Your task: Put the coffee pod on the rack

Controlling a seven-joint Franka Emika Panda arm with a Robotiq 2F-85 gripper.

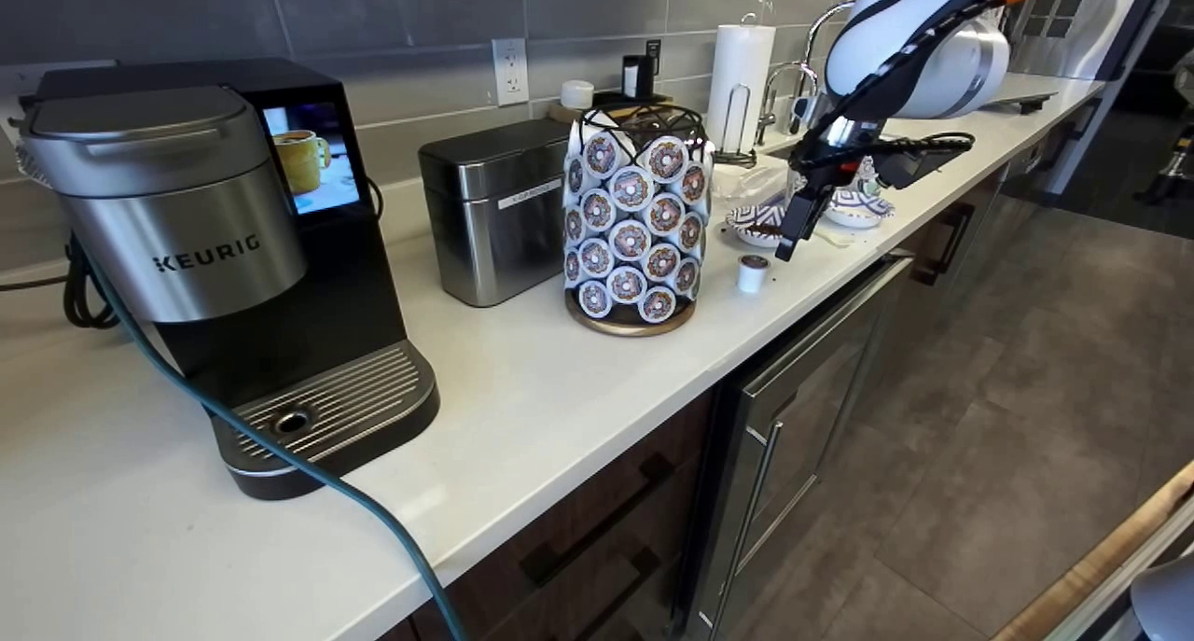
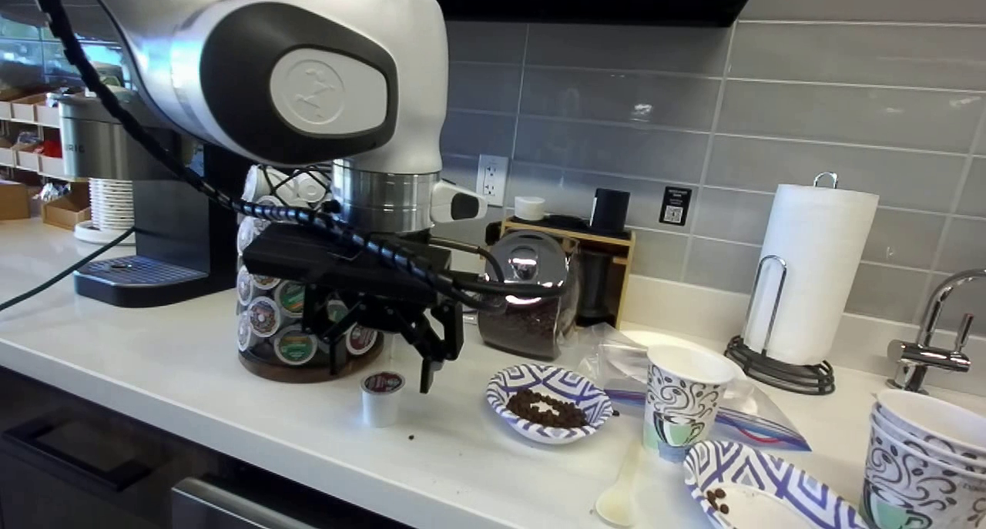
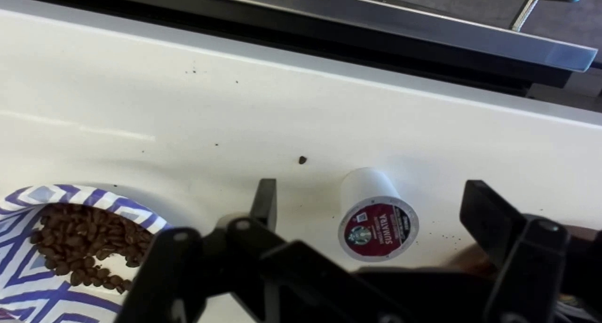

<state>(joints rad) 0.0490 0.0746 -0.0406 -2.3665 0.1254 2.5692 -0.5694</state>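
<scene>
Currently the gripper [image 3: 370, 196] hangs, jaws apart, near the upright Starbucks Sumatra pod [image 3: 376, 215] beside the pod carousel [image 1: 627, 322].

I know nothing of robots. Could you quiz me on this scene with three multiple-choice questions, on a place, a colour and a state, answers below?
1. Where does the loose coffee pod stand?
A) in a bowl
B) on the counter beside the rack
C) in a cup

2. What is the main colour of its label?
A) dark red
B) green
C) yellow

3. How is the gripper?
A) shut on the coffee pod
B) shut, empty
C) open

1 B: both exterior views show it there.
2 A: the wrist view shows it.
3 C: in the wrist view, its fingers stand wide apart.
</scene>
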